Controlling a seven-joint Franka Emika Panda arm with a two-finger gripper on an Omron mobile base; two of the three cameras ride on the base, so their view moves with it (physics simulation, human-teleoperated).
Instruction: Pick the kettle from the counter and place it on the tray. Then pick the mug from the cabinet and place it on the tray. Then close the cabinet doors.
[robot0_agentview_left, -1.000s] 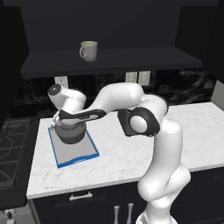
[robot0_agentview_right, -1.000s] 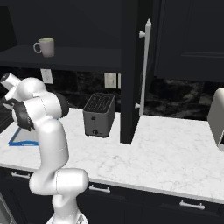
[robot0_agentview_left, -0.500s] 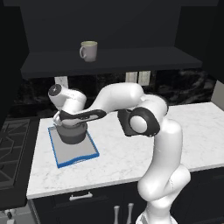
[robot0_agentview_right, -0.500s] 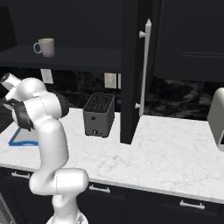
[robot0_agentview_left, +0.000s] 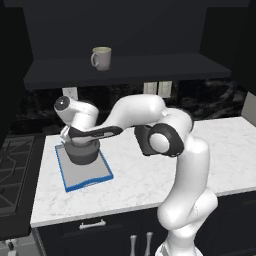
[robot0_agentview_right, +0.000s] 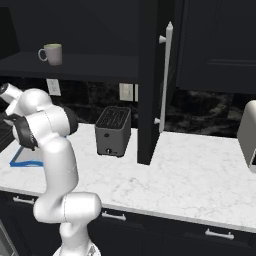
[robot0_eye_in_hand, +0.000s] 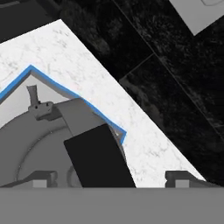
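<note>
Currently the kettle (robot0_agentview_left: 82, 151) is sitting on the tray (robot0_agentview_left: 92, 176), toward its rear half, and the tray is lying flat on the surface (robot0_agentview_left: 140, 180) near its left end. The tool (robot0_agentview_left: 75, 141) is hanging directly over the kettle. In the hand view one dark fingertip (robot0_eye_in_hand: 99, 158) is standing beside the kettle's domed lid; the exact jaw spread is not fully visible there, but the jaws are reading as spread wide and gripping nothing, so the kettle is judged to be released.

The mug (robot0_agentview_left: 101, 58) is standing upright on the shelf of the cabinet (robot0_agentview_left: 125, 70), well above the tray, with its handle pointing left. One of the cabinet doors (robot0_agentview_right: 150, 80) is standing open, edge-on to the right base view, next to the toaster (robot0_agentview_right: 113, 131).

Hazards at this stage, as judged from the layout:

- Retreat: the thick black-gripped handle (robot0_eye_in_hand: 33, 97) is lying close to the fingers. A sideways withdrawal is risking a snag that would tip the kettle or drag it off the tray. A straight lift is advisable.
- Reach to the mug: the shelf edge is lying between the tool and the mug. A steep ascent is risking a wrist strike on that edge.
- Placement: the kettle is occupying the rear of the tray, leaving the front area free. A careless descent with the mug is risking contact with the kettle.
</note>
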